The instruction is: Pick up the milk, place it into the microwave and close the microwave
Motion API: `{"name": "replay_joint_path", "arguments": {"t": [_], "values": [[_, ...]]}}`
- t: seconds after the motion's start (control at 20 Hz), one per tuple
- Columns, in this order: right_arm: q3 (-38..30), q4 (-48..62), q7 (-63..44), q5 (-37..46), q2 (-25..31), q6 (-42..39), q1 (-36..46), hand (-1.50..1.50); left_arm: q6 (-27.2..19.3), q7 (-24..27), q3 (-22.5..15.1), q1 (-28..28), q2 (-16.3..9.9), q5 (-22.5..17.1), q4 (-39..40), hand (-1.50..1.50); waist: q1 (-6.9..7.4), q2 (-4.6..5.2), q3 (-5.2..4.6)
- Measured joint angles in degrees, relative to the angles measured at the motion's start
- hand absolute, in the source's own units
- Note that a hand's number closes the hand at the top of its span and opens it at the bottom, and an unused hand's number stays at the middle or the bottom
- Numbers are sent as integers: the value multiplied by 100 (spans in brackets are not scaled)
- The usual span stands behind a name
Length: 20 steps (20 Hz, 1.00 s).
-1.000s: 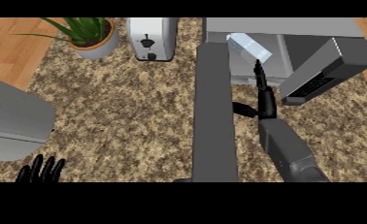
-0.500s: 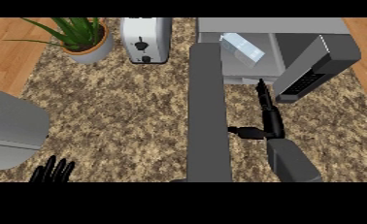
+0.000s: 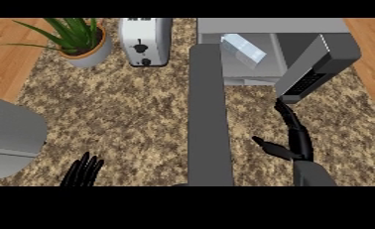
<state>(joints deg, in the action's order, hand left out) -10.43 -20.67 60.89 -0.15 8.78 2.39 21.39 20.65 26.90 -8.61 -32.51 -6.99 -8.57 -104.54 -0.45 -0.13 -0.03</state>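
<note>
Milk [image 3: 243, 50] inside microwave [image 3: 293, 27] | speckled counter [image 3: 132, 104] | wood floor [image 3: 15, 69]

The left hand [image 3: 83, 172] is cut by the lower edge (only fingers show). The microwave [image 3: 273, 26] partly hides the milk [image 3: 244, 50]; the plant [image 3: 75, 37] is cropped above.

Right hand [image 3: 294, 139] extended forward, fingers straight (thumb splayed left); left hand [image 3: 83, 171] resting open.

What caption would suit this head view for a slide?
Milk carton inside the open microwave; right hand draws back, fingers straight, from it.
</note>
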Motion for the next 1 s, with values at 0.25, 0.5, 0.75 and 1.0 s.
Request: {"name": "replay_joint_path", "arguments": {"t": [0.25, 0.5, 0.75, 1.0], "values": [[-29, -521, -39, -148, 266, -255, -577, -150, 12, -264, -450, 382, 9, 492, 212, 150, -20, -2, -1], [-140, -1103, -209, -428, 580, -614, -1124, -150, -171, -238, -795, 933, 144, 1146, 615, 150, -25, -1, 0], [-305, -1642, -333, -780, 839, -1007, -1669, -150, -320, -440, -954, 1509, 386, 1406, 1062, 150, -15, 4, -1], [-520, -1668, -433, -1023, 1246, -1263, -1885, -150, -1115, -541, -1173, 2207, 596, 1598, 1688, 150, 4, 12, 2]]}}
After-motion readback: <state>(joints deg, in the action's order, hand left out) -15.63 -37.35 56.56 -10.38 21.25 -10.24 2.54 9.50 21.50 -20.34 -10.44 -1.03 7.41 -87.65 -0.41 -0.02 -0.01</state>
